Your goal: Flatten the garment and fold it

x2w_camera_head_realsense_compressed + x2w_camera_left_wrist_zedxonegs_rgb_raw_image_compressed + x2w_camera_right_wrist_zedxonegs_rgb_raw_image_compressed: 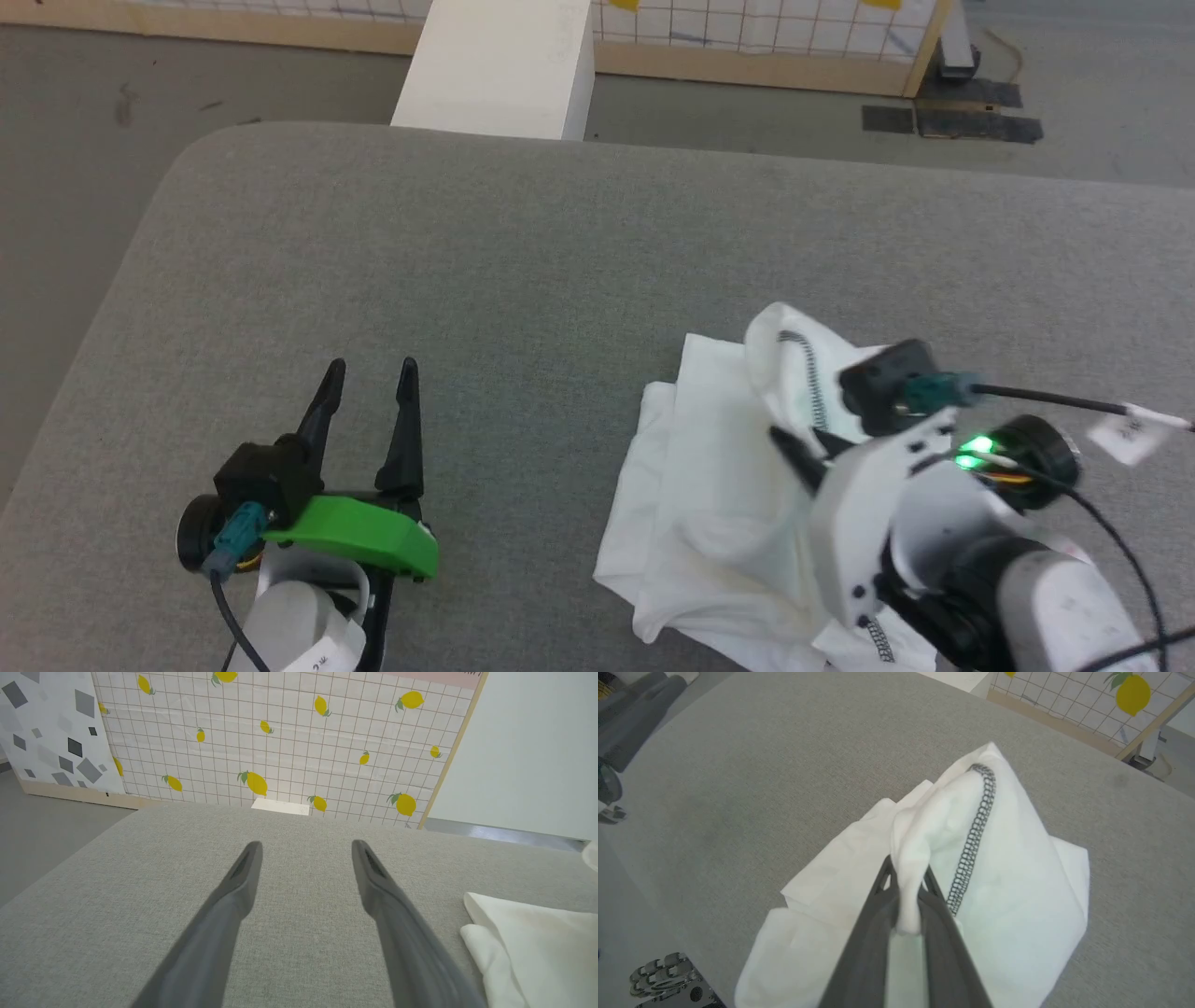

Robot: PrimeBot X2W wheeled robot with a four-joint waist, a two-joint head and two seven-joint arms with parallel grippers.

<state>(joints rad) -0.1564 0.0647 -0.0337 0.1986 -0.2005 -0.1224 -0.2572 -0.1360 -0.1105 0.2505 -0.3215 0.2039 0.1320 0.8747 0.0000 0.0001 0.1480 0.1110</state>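
– While the right gripper [906, 877] has its two fingers pinched tight on a raised fold of the shirt [1017, 882], what do you make of the cloth itself?
– Thin, light, floppy stuff, I'd say. It hangs off those fingers in a little tent, and the rest lies crumpled on the grey table [560, 261], directly beneath and around that gripper. There's no stiffness to help, so one pinch will likely just drag a bunch along.
– So where would you take hold?
– Edges and corners. That zigzag seam [976, 830] runs just beside the fingertips, to their right in the wrist view. A stitched edge like that looks thicker and less likely to slip. My read is that pulling it flat needs two holds, set well apart.
– And the left gripper [372, 366]?
– Fingers parted, nothing between them, well above bare table. The shirt's nearest edge sits off to its right, apart from it, not touching.
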